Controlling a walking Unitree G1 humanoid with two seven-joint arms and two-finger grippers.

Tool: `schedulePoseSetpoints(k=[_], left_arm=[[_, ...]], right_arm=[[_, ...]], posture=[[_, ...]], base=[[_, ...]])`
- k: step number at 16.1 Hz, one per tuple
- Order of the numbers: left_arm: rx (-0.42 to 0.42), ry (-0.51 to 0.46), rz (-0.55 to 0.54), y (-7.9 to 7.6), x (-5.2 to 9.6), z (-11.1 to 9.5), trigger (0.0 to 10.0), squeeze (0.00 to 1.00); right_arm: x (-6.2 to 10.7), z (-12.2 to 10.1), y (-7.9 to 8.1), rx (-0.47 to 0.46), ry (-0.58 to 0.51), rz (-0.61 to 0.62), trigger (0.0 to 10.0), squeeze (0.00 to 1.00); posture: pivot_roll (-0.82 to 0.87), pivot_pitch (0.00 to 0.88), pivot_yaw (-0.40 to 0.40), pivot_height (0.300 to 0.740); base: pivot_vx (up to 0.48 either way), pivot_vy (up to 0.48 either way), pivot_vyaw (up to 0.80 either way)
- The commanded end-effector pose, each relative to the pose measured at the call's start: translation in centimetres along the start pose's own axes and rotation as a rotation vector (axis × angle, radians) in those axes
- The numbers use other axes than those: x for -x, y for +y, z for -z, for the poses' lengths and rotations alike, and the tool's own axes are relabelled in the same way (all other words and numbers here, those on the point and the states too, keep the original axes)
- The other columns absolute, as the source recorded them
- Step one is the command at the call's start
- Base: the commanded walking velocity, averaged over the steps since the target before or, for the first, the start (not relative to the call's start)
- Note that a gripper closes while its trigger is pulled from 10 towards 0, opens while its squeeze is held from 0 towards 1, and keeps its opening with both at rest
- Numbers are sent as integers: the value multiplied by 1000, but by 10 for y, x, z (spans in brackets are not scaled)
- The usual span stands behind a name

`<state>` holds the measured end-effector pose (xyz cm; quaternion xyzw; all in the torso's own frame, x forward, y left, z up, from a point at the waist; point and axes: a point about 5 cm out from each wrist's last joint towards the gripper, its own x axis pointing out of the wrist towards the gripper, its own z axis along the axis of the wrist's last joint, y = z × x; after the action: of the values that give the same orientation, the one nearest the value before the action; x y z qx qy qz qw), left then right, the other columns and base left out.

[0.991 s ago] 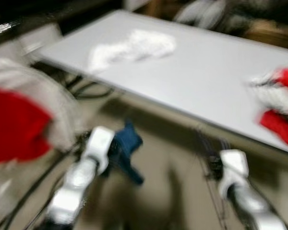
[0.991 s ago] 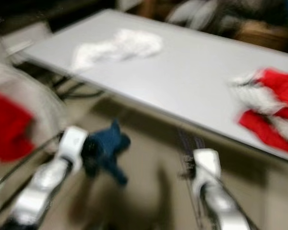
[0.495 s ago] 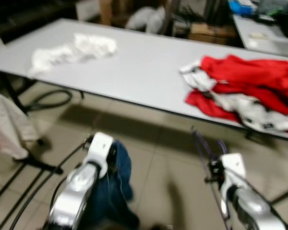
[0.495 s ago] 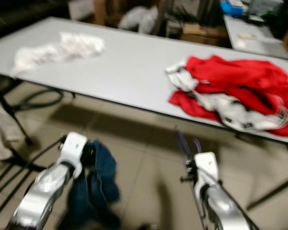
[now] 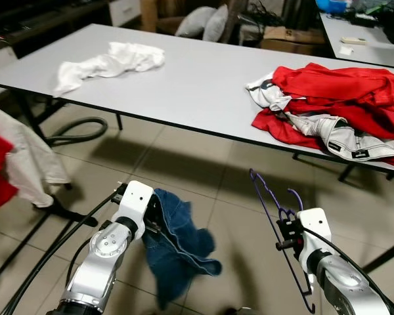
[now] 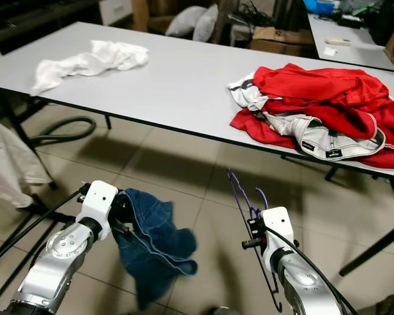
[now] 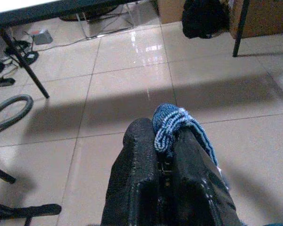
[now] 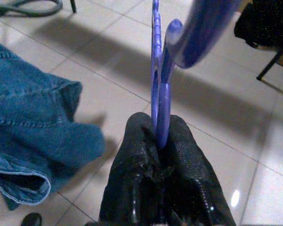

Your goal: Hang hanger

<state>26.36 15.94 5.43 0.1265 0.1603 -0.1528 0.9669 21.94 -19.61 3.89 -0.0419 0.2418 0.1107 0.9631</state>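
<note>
Hanger point(image 5: 276, 223): purple, clamped in right gripper point(image 8: 160, 141), long axis upright; left gripper point(image 7: 167, 143) clenched denim garment point(image 5: 177, 243) alongside, left.

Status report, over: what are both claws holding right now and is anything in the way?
Left claw shut on blue denim garment. Right claw shut on thin purple plastic hanger. Long grey table ahead, red clothes pile on it.

The blue denim garment point(image 5: 177, 246) now hangs lower and wider from the left gripper point(image 7: 164, 146), above the floor point(image 5: 236, 197).
</note>
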Motion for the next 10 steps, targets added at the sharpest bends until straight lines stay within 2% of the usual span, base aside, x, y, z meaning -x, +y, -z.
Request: schedulePoseSetpoints(k=[1,6,7,10], left_arm=[[-18,-47,18,-2,-5,-12,10000,0],[-20,-52,2,0,-9,-15,10000,0],[-55,-64,-5,1,-11,-18,10000,0],[-68,-66,0,0,-14,-21,10000,0]], right_arm=[[3,-2,-5,-9,-16,26,10000,0],[1,-3,-3,-10,-27,24,10000,0],[1,-3,-3,-10,-30,27,10000,0],[-1,-6,-3,-9,-43,25,10000,0]], posture=[[-51,51,15,740],[-53,47,23,740],[-53,47,27,740],[-51,46,36,740]], base=[[0,480,-800],[0,480,-800],[0,0,-800],[0,-480,-800]])
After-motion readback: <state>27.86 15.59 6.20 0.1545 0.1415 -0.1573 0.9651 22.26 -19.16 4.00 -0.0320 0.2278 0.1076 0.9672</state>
